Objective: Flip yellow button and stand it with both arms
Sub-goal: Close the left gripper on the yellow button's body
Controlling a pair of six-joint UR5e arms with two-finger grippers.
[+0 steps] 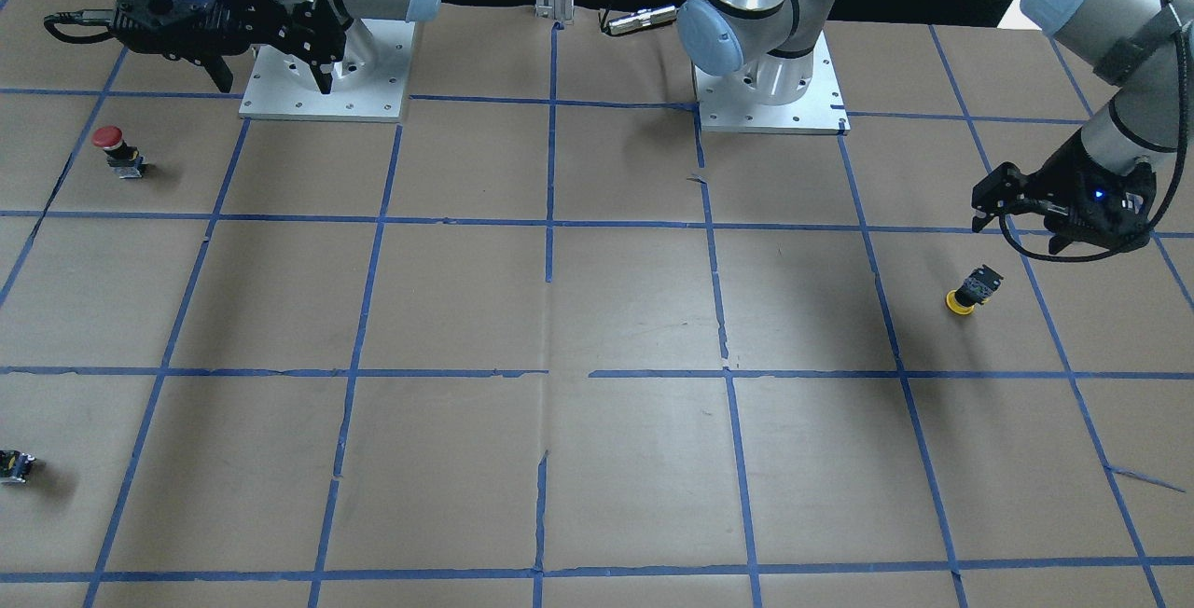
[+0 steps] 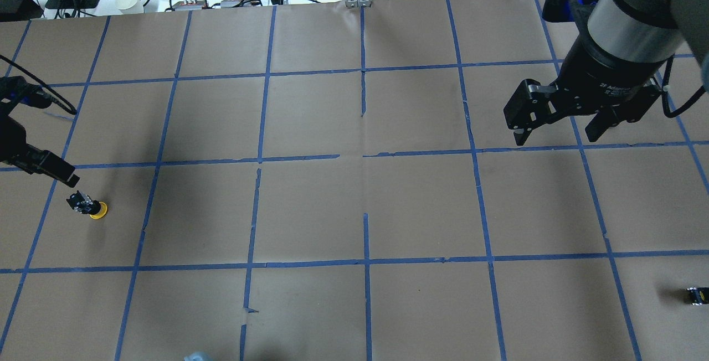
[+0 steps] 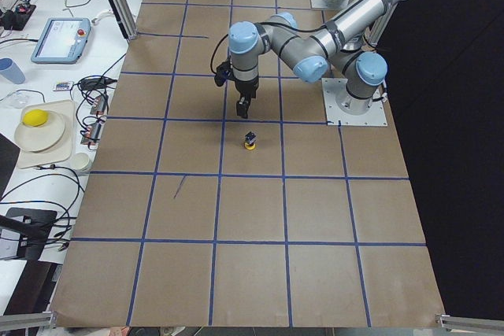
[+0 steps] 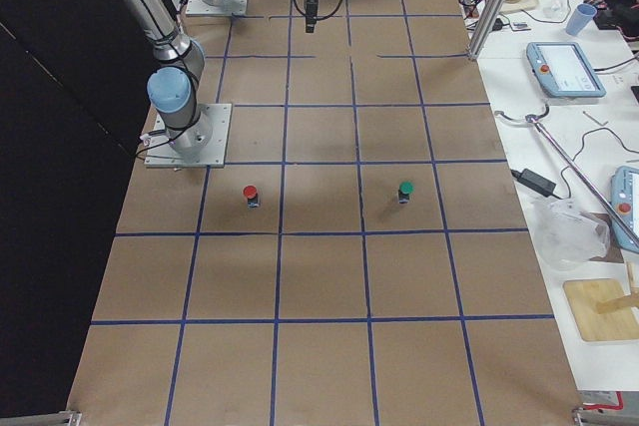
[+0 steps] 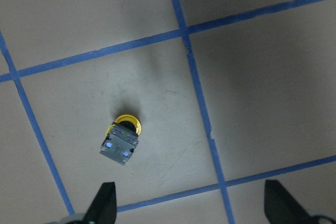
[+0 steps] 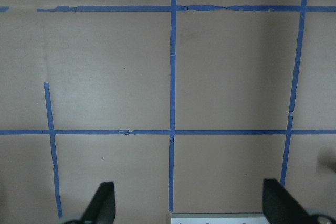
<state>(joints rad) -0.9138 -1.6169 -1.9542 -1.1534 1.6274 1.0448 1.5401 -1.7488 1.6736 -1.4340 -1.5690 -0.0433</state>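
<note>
Tape in matte blue strips divides the brown paper-covered table (image 2: 310, 211) into squares. The yellow button (image 5: 122, 137) sits on the robot's left side of the table. It is upside down, its round glossy cap on the paper.

The left wrist view looks straight down on the button's square grey base, with only a crescent of yellow showing past it. The front-facing view shows the short black body leaning up and away from the cap. The left gripper (image 5: 191, 208) hangs above the table just beside the button, not touching it. Its two black fingers are spread wide and hold nothing.

The right gripper (image 2: 556, 135) hovers over bare paper on the robot's right, well apart from the button. Its angular black fingers are also wide apart and empty.

The front-facing view shows a red button (image 1: 117, 149) standing cap up near the right arm's white base plate. Only the exterior right view shows a green-capped button (image 4: 404, 191). Its dark base alone shows at the left edge of the front-facing view.
</note>
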